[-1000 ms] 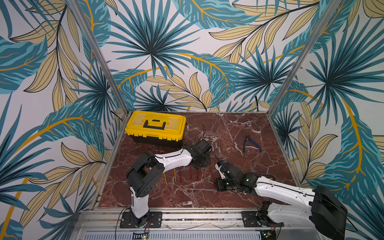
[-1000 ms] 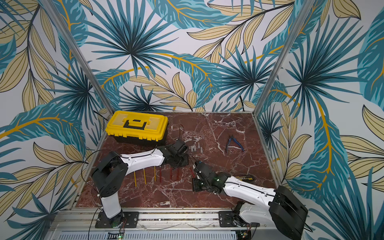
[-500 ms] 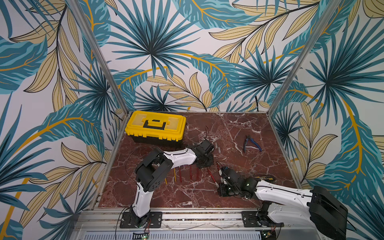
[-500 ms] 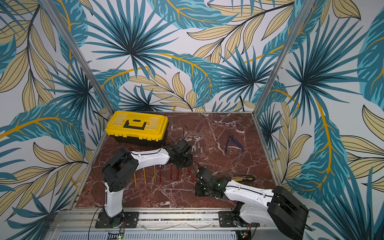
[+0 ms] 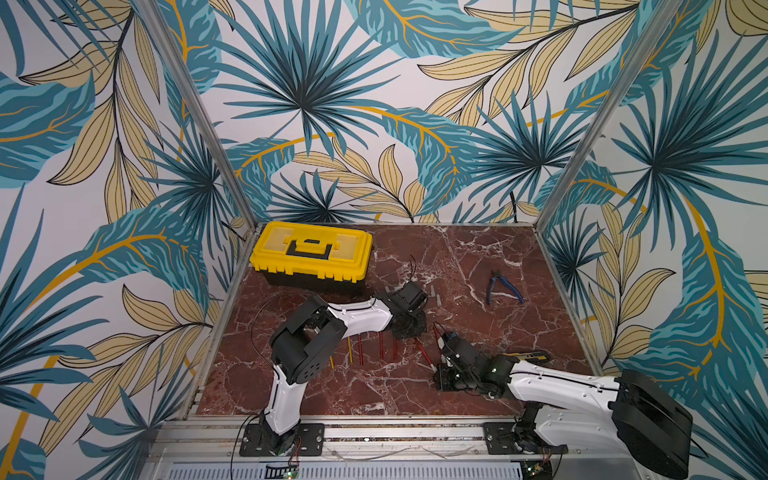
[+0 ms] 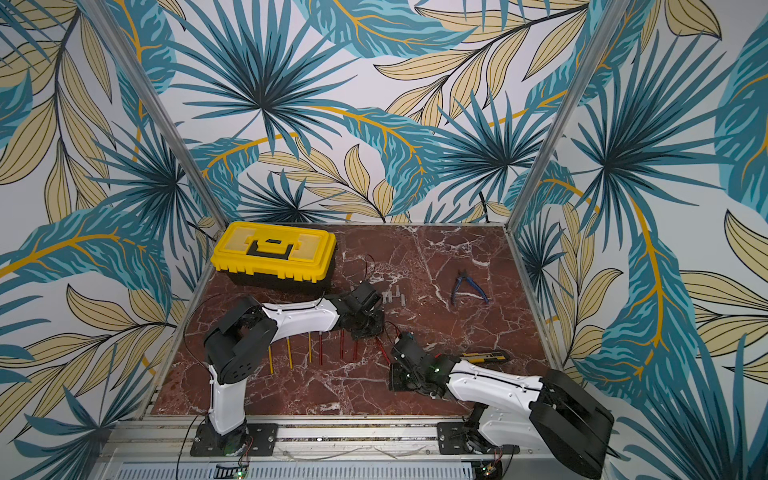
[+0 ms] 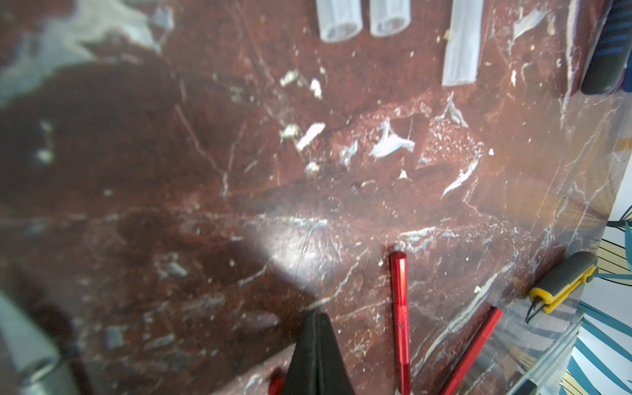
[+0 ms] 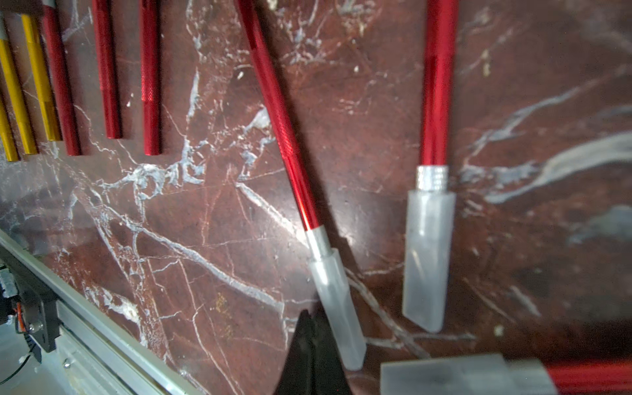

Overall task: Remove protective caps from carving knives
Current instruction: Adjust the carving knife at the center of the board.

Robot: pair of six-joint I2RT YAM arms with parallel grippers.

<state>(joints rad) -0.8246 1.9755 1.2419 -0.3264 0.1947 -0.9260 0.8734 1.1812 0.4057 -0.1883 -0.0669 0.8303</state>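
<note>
Red-brown marble desk (image 5: 478,257), leaf-print walls on three sides. Yellow toolbox (image 5: 311,253) at far left, lid down. Blue pliers (image 5: 503,286) on the right half, lying flat and well apart from everything else. Utility knife (image 6: 486,356) near right, just beyond the right arm.

Knives (image 6: 321,349): a row at near centre-left, handles running near to far. Yellow ones are leftmost, red ones to their right. Their far ends are hidden under the left arm. More red ones lie slanted at the right end of the row, between the two arms.

Left claw (image 7: 316,314): low over the desk at the far end of the row, right of the toolbox. In the wrist view the fingers are pressed into one black wedge with nothing between them: clenched, empty. Three loose caps (image 7: 340,20) lie on bare marble beyond it, two side by side and the third a little apart. In both top views they show as small grey bits at desk centre.

Right claw (image 8: 307,316): low over the desk at near centre, right of the row. Also clenched and empty. Its tip is just beside the capped end of a slanted red knife (image 8: 280,130); contact cannot be told. Caps (image 8: 427,260) are on here: one on the slanted knife, and one on a neighbouring red knife with a silver collar showing above it. A third lies across the view's edge, blurred.
</note>
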